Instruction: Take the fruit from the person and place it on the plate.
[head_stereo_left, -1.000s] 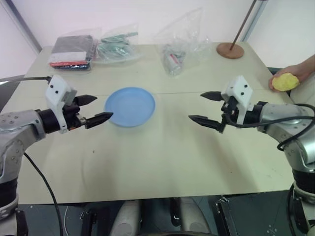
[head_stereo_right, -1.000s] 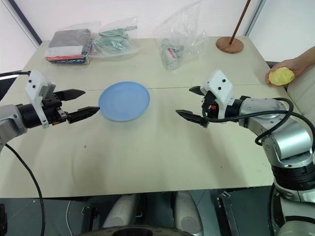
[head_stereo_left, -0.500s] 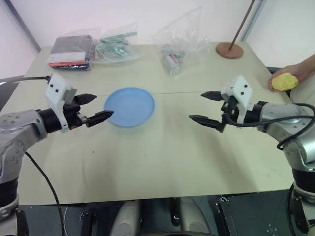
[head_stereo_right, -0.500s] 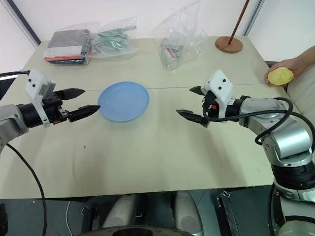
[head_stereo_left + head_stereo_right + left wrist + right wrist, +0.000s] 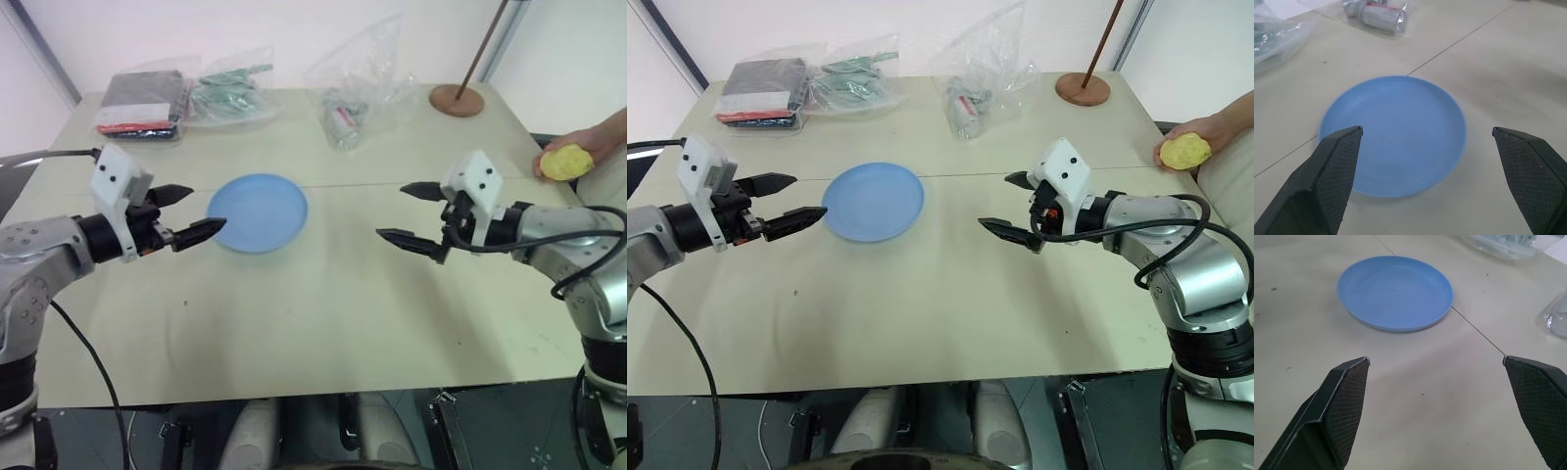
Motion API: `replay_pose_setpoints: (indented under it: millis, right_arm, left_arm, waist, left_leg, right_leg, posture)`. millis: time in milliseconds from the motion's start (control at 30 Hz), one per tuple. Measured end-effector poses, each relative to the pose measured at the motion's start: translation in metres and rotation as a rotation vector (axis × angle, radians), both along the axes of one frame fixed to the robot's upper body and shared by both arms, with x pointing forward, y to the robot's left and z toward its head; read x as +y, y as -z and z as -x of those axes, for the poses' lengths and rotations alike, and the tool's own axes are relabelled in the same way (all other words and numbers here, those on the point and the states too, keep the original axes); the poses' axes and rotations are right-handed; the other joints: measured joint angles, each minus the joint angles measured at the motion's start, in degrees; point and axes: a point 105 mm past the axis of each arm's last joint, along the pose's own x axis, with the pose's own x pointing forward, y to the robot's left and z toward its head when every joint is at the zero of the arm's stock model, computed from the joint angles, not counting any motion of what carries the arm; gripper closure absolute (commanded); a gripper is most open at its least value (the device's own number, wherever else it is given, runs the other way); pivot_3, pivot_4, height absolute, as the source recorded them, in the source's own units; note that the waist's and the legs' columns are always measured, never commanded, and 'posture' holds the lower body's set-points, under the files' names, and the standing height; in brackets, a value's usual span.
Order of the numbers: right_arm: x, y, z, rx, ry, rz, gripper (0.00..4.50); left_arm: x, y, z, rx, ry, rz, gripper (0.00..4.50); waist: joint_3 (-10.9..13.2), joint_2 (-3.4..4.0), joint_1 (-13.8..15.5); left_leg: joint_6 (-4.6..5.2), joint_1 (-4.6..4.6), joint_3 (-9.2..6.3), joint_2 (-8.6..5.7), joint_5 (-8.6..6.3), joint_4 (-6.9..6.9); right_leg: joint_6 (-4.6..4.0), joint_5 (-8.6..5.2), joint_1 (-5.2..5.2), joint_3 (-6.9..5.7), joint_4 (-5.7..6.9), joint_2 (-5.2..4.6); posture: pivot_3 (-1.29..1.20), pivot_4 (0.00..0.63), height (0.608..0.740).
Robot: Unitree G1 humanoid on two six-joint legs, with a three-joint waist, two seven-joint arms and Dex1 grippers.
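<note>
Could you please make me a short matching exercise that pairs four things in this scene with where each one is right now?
Things:
1. fruit
2. plate
3. left gripper
4. right gripper

Places:
A. open, hovering over bare tabletop right of the plate
B. held in the person's hand past the table's right edge
C. open, fingertips beside the plate's left rim
D. lying empty on the table between the two grippers

Pairs: 1-B, 2-D, 3-C, 4-A
</note>
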Motion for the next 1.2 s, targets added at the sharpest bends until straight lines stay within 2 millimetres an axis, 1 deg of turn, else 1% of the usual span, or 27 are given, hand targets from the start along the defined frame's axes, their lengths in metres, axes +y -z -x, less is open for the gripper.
replay_pose_setpoints:
  millis: [367, 500, 567, 667, 700, 733, 833, 933, 1133, 1200]
  right_arm:
    - [-0.002, -0.001, -0.002, -0.009, 0.030, -0.010, 0.00]
    - [0.000, -0.001, -0.005, 0.009, 0.056, -0.051, 0.00]
    - [0.003, -0.006, -0.008, 0.010, 0.069, -0.084, 0.00]
    - [0.012, -0.032, -0.023, 0.006, 0.131, -0.199, 0.00]
    - [0.015, -0.046, -0.032, 0.008, 0.172, -0.254, 0.00]
    - [0.016, -0.055, -0.037, 0.001, 0.197, -0.278, 0.00]
    - [0.015, -0.072, -0.054, 0.031, 0.292, -0.354, 0.00]
    - [0.018, -0.076, -0.067, 0.084, 0.345, -0.389, 0.00]
    - [0.021, -0.075, -0.082, 0.123, 0.400, -0.415, 0.00]
    - [0.022, -0.077, -0.089, 0.128, 0.413, -0.437, 0.00]
  left_arm:
    - [-0.005, -0.004, -0.003, -0.027, 0.006, 0.016, 0.05]
    - [-0.008, -0.001, -0.005, -0.017, 0.015, 0.017, 0.05]
    - [-0.009, 0.000, -0.005, -0.015, 0.017, 0.019, 0.05]
    - [-0.010, -0.001, -0.006, -0.019, 0.020, 0.022, 0.05]
    - [-0.010, -0.001, -0.007, -0.019, 0.019, 0.025, 0.05]
    - [-0.011, -0.001, -0.007, -0.020, 0.023, 0.027, 0.05]
    - [-0.012, -0.001, -0.008, -0.020, 0.021, 0.030, 0.05]
    - [-0.013, -0.001, -0.009, -0.022, 0.022, 0.029, 0.05]
    - [-0.013, 0.000, -0.009, -0.026, 0.016, 0.029, 0.05]
    - [-0.012, 0.003, -0.008, -0.018, 0.013, 0.028, 0.05]
  waist:
    - [0.00, 0.00, 0.01]
    - [0.00, 0.00, -0.01]
    - [0.00, 0.01, -0.13]
    - [0.03, 0.05, -0.39]
    - [0.03, 0.05, -0.38]
    - [0.03, 0.05, -0.22]
    - [0.03, 0.05, 0.04]
    - [0.03, 0.05, -0.01]
    - [0.03, 0.05, -0.20]
    - [0.04, 0.06, -0.39]
  left_leg:
    - [0.00, 0.00, 0.00, 0.00, 0.00, 0.00]
    - [0.00, 0.00, 0.00, 0.00, 0.00, 0.00]
    - [0.00, 0.00, 0.00, 0.00, 0.00, 0.00]
    - [0.00, 0.02, 0.00, 0.01, 0.00, 0.00]
    - [0.00, 0.01, 0.00, 0.02, 0.00, 0.00]
    - [0.00, 0.00, -0.03, 0.02, 0.00, -0.01]
    - [0.00, -0.07, -0.06, -0.01, 0.00, -0.03]
    - [0.00, -0.18, -0.04, -0.07, 0.00, -0.03]
    - [0.00, -0.49, -0.04, -0.08, 0.00, -0.03]
    - [0.00, -0.51, 0.00, -0.07, 0.00, -0.04]
  right_leg:
    - [0.00, 0.00, 0.00, 0.00, 0.00, 0.00]
    - [0.00, 0.00, 0.00, 0.00, 0.00, 0.00]
    - [0.00, 0.00, -0.01, 0.00, 0.01, 0.01]
    - [-0.01, 0.01, -0.04, 0.02, 0.05, 0.03]
    - [-0.02, 0.01, -0.06, 0.03, 0.06, 0.03]
    - [-0.01, 0.02, -0.07, 0.02, 0.06, 0.03]
    - [-0.01, 0.02, -0.08, 0.02, 0.02, -0.01]
    - [0.05, 0.06, -0.14, 0.03, -0.02, -0.07]
    - [0.19, 0.15, -0.48, 0.03, 0.04, -0.06]
    - [0.19, 0.15, -0.55, 0.02, 0.07, -0.04]
  posture:
    - [0.00, 0.150, 0.740]
    - [0.00, 0.150, 0.740]
    - [0.00, 0.150, 0.740]
    - [0.00, 0.150, 0.740]
    - [0.00, 0.150, 0.740]
    - [0.00, 0.150, 0.740]
    - [0.00, 0.150, 0.740]
    - [0.00, 0.150, 0.740]
    - [0.00, 0.150, 0.740]
    - [0.00, 0.150, 0.740]
